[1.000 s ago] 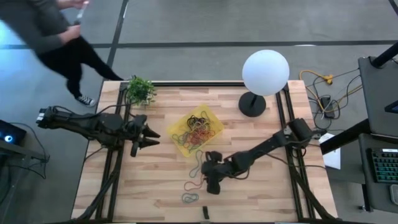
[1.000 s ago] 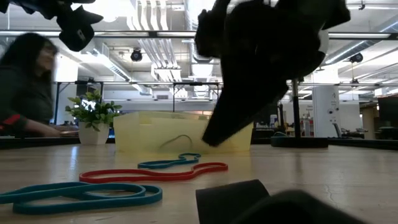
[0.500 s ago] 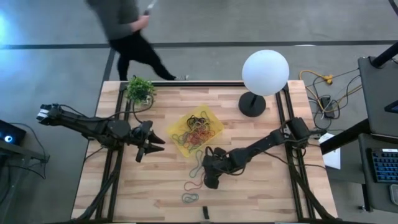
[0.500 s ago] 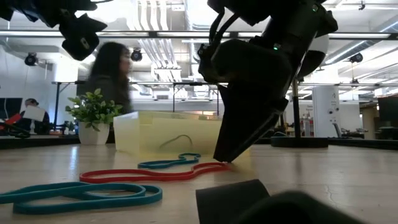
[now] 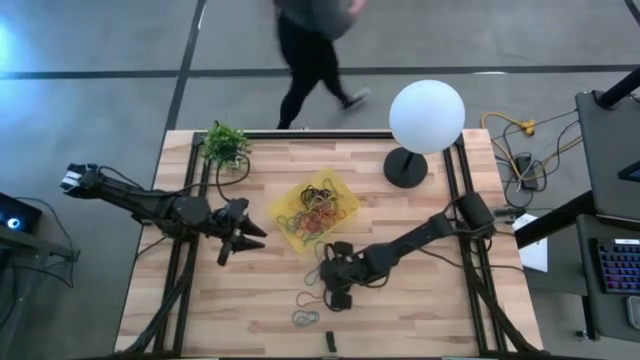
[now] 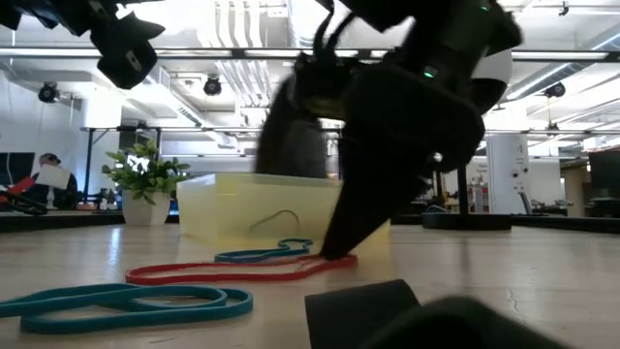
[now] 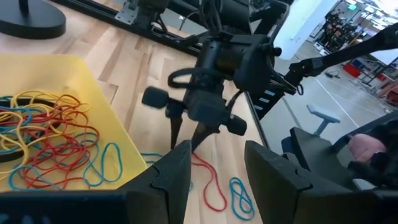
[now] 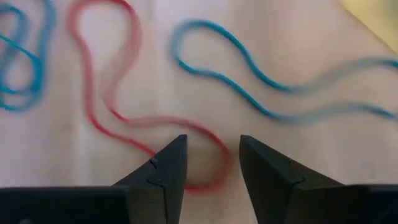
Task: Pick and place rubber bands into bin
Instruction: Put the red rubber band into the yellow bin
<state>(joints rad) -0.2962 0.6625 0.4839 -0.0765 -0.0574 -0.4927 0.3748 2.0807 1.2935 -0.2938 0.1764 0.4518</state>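
Right gripper is down on the wood just beside the yellow bin, fingers narrowly parted astride the end loop of a red rubber band, likely lined up to pinch it. A blue band lies between it and the bin. The bin already holds a tangle of red, blue, yellow and black bands. Left gripper hangs on the bin's other side, fingers apart, empty.

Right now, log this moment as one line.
right tool: open, straddling red band end on table | left tool: open, hovering beside bin | bin: holds many bands | red band: not lifted
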